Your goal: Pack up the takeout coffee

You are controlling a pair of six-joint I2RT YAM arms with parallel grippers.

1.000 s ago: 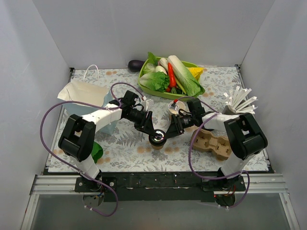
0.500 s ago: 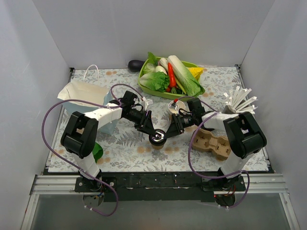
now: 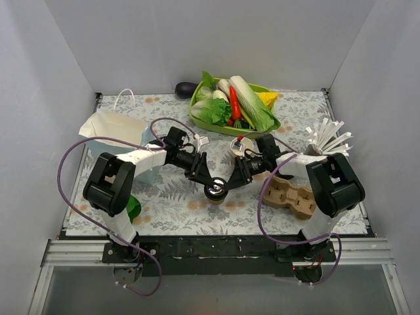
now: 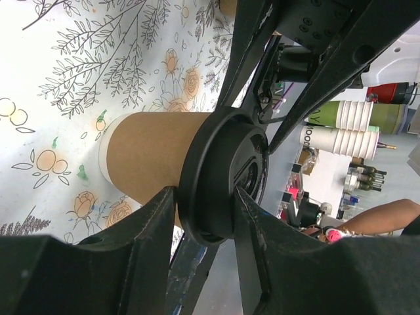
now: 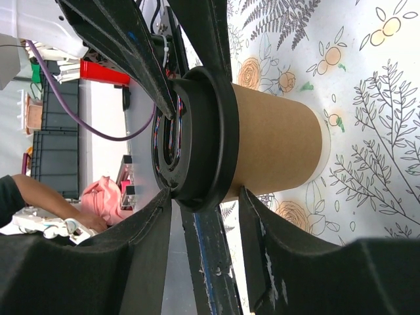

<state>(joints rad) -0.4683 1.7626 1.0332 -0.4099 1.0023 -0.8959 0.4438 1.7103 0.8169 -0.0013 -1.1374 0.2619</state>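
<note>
The takeout coffee, a tan paper cup with a black lid, stands upright on the floral mat at table centre. My left gripper reaches it from the left and is shut on the lid, one finger on top and one under the rim. My right gripper comes in from the right and is shut on the cup top. One of its fingers sits by the lid's face. The other finger lies beside the cup wall, below the rim.
A blue bag stands open at the left. A green tray of vegetables sits at the back, with a dark eggplant beside it. A cardboard cup carrier and a holder of white sticks are at the right. A green object lies by the left arm's base.
The right gripper's jaws have narrowed a little around the cup top. The left arm has shifted slightly while keeping its hold on the lid. The cup has stayed in place.
</note>
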